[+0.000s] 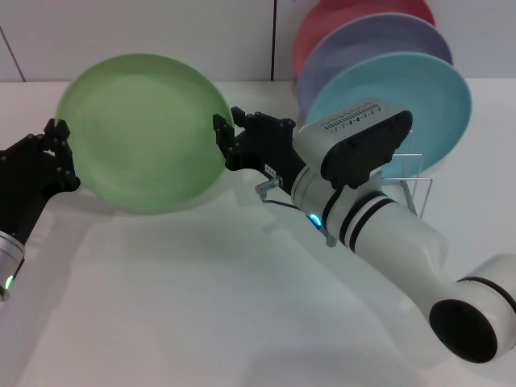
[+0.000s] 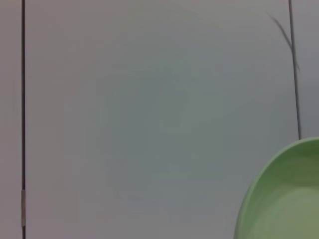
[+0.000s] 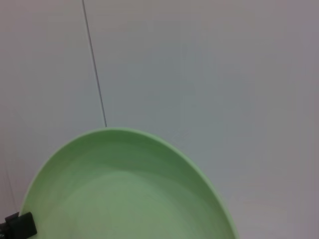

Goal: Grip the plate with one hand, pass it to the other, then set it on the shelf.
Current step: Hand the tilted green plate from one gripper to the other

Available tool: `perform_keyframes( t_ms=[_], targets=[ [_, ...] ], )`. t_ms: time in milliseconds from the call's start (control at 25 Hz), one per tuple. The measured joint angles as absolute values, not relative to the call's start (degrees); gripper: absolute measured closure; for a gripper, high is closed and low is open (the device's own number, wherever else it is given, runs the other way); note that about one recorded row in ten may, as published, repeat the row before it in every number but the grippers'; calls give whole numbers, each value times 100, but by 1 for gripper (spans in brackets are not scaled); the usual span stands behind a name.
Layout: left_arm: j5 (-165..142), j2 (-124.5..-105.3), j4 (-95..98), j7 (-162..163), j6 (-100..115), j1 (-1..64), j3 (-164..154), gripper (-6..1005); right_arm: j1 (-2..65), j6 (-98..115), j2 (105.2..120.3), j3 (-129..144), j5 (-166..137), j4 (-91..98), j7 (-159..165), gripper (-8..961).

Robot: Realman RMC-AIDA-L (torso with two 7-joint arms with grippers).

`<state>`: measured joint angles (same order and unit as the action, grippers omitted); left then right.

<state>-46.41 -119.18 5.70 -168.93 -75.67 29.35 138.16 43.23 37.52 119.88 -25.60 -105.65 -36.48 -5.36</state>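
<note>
Light-green plate (image 1: 143, 129) held upright above white table (image 1: 201, 306) between both arms, left tool (image 1: 58, 153) and right tool (image 1: 226, 139) each clamped on opposite rims, wire shelf (image 1: 415, 181) mostly hidden behind right arm, turquoise plate (image 1: 419, 101) standing in it.

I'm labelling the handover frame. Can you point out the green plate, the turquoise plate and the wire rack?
green plate (image 1: 141, 129): head view, middle of its face.
turquoise plate (image 1: 431, 101): head view, bare face right of the arm.
wire rack (image 1: 421, 189): head view, upright wire loop beside the right arm.
</note>
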Motion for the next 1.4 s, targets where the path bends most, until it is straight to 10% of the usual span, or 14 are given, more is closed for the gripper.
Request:
perform_keyframes(
  t_ms=[1400],
  targets=[
    [-4662,-11918,557,-16892,-7602,2935,13799,968,4324,3777,11988,-2559,-10557,-3665,-536,765]
  ],
)
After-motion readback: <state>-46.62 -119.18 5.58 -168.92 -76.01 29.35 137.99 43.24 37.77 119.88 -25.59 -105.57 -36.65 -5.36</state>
